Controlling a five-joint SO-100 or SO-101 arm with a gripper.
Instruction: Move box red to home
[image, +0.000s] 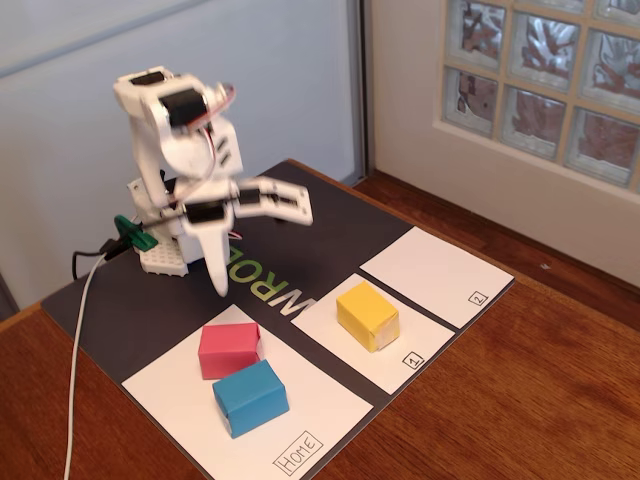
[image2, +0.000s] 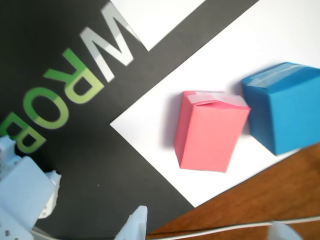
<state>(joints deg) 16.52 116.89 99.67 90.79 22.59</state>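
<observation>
The red box (image: 230, 350) lies on the large white Home sheet (image: 320, 405), at its far end, with the blue box (image: 250, 397) right beside it. In the wrist view the red box (image2: 210, 132) rests on the Home sheet (image2: 160, 105) near the sheet's corner, with the blue box (image2: 285, 107) to its right. My gripper (image: 262, 250) hangs above the black mat behind the red box. It is open and empty. One finger points down and the other is spread out to the right. In the wrist view, the gripper (image2: 210, 224) shows only its fingertips (image2: 138, 222) at the bottom edge.
A yellow box (image: 367, 315) stands on the smaller sheet labelled 1 (image: 425, 340). The sheet labelled 2 (image: 440, 275) lies beyond it. The black mat (image: 150, 310) sits on a wooden table (image: 520, 390). A white cable (image: 80, 360) runs along the left side.
</observation>
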